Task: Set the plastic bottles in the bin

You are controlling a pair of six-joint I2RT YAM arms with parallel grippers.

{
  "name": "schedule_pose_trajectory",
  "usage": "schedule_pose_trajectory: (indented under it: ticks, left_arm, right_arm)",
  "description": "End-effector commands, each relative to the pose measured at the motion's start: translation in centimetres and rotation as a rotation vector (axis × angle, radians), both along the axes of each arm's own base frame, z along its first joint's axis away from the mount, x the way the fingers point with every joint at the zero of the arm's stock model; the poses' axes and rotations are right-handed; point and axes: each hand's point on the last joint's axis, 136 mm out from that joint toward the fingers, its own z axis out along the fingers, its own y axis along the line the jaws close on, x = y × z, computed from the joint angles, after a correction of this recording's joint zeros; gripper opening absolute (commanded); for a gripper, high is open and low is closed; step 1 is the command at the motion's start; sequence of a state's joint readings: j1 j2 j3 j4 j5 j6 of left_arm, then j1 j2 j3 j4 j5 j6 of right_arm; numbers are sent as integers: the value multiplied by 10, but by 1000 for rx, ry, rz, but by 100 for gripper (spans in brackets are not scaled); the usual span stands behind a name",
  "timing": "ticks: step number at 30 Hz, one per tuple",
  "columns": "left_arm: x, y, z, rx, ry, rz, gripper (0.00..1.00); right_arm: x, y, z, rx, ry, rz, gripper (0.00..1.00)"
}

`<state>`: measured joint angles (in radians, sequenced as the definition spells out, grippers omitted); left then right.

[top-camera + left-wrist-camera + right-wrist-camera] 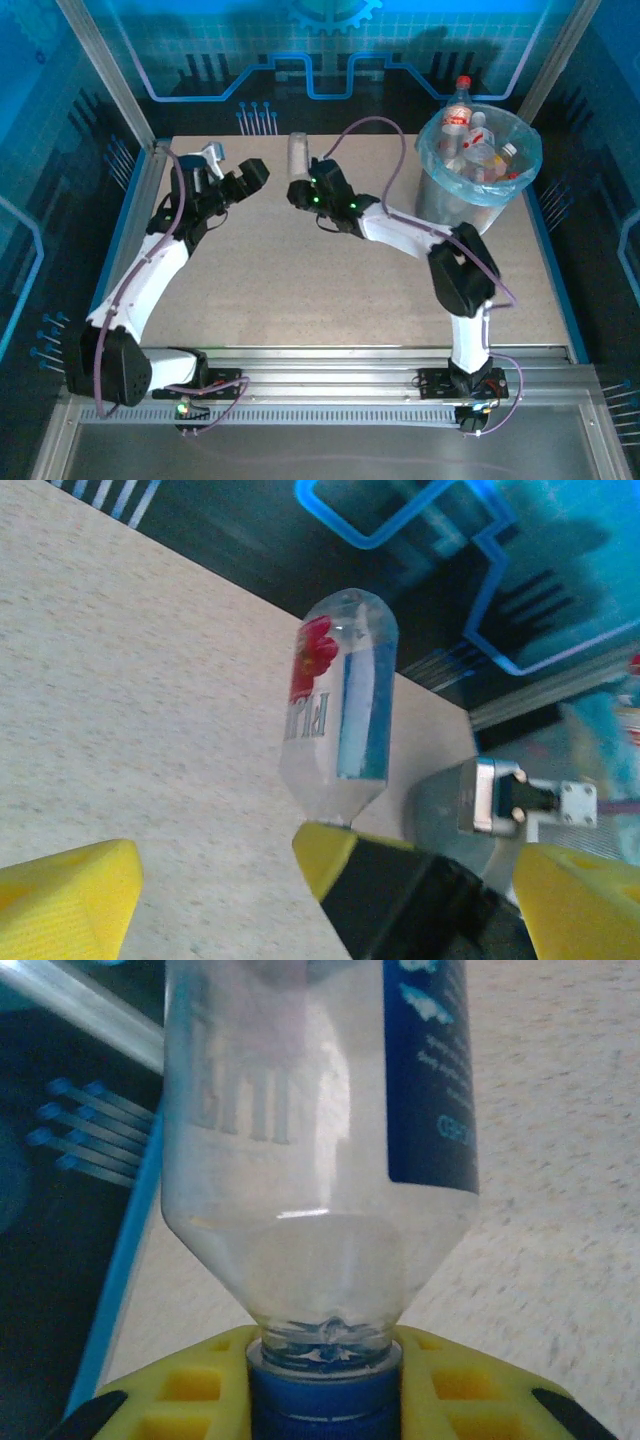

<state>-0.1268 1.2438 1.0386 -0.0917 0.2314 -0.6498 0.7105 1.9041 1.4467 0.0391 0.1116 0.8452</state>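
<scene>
Over a beige counter [300, 290], the right jaws clench the blue cap [320, 1415] of a clear blue-labelled bottle [298, 158], arm bent leftward, left jaws gaping beside it, the bin [435, 200] far right.

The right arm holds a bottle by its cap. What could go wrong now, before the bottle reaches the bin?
1. The right fingers pinch only the blue cap of the bottle; its long body may swing or slip.
2. The bin is already rather full, and a red-capped bottle stands above its rim; the new one might roll out.
3. The open left fingers are close and could be bumped.
</scene>
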Motion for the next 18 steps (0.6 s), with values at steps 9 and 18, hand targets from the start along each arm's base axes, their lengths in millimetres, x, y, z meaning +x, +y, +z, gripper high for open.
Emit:
schedule_pose_trajectory:
  ticks: [9,18]
  left_arm:
    - [-75,-93,56,-150,-135,-389,95]
    - [-99,-116,83,-173,-207,-451,92]
  right_arm:
    - [-116,-20,123,125,-362,369,7]
    - [-180,-38,141,159,-429,530,7]
